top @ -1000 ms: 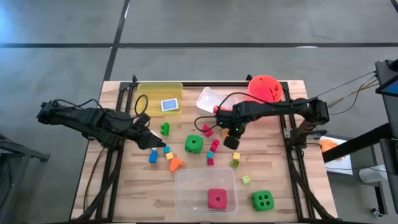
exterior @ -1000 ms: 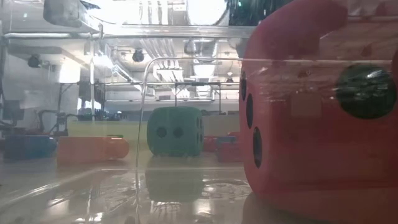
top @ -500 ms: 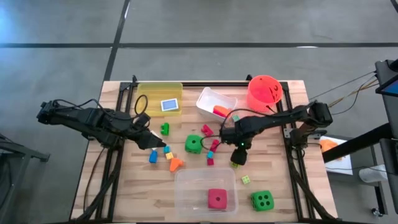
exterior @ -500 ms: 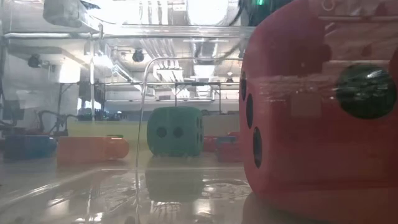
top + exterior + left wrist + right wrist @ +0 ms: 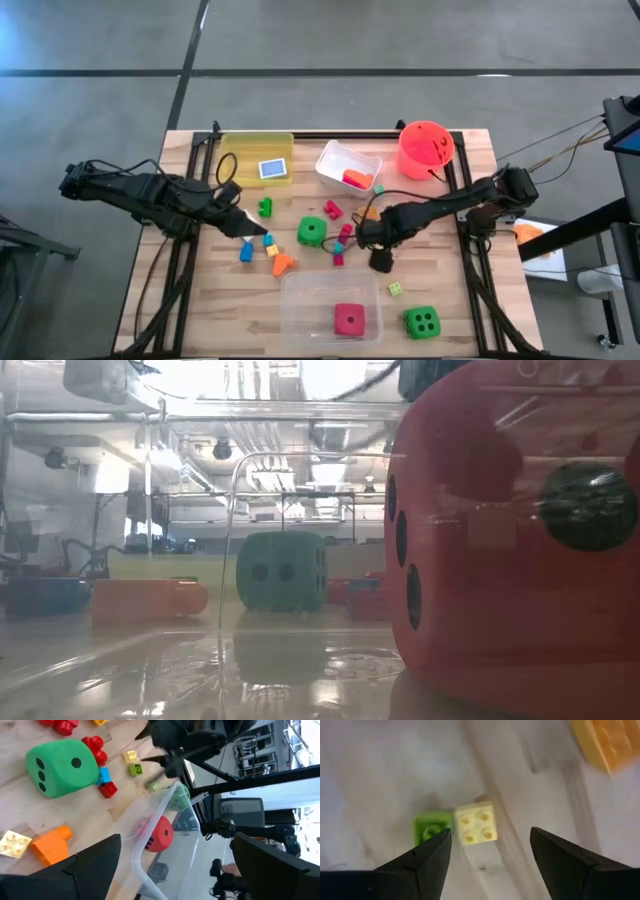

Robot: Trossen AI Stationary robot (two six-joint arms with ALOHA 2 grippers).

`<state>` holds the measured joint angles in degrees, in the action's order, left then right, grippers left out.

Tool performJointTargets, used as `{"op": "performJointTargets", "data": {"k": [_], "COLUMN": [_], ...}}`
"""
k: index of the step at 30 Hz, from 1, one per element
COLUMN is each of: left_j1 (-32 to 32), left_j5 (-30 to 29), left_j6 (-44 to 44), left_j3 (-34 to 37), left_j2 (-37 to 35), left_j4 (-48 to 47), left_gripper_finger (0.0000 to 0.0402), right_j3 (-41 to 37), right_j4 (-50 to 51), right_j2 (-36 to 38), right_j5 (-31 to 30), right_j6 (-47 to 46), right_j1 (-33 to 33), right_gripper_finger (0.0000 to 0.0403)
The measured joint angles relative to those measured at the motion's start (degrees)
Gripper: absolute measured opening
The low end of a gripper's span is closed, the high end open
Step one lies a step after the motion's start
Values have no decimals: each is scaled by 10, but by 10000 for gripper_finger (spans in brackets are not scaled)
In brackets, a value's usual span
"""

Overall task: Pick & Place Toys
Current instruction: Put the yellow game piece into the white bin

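Currently right gripper (image 5: 490, 865) spread above yellow block (image 5: 476, 823); centre on it, avoid touching green block (image 5: 431, 831), then descend. Left gripper (image 5: 175, 865) spread, idle.

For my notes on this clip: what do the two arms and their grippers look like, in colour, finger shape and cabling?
Both arms are black, slim and jointed. The left gripper has two dark, flat fingers tapering to blunt points. The right gripper has the same dark wedge-shaped fingers. In the high view, a thin black cable loops above the left arm, and thin cables run from the right arm off the table's right side. No markings are legible.
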<state>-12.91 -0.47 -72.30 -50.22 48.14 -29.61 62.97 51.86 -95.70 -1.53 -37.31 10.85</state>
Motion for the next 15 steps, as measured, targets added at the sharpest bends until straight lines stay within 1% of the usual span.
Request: {"op": "performJointTargets", "data": {"k": [5, 9, 15], "left_j1": [0, 0, 1], "left_j5": [0, 0, 0], "left_j6": [-25, -38, -58], "left_j3": [0, 0, 0], "left_j2": [0, 0, 0], "left_j4": [0, 0, 0], "left_gripper_finger": [370, 370, 370], "right_j3": [-3, -4, -18], "right_j4": [-22, -45, -45], "right_j2": [0, 0, 0], "right_j5": [2, 4, -14], "right_j6": [-260, -384, -511], "right_j1": [4, 7, 30], "right_gripper_finger": [267, 267, 267]}}
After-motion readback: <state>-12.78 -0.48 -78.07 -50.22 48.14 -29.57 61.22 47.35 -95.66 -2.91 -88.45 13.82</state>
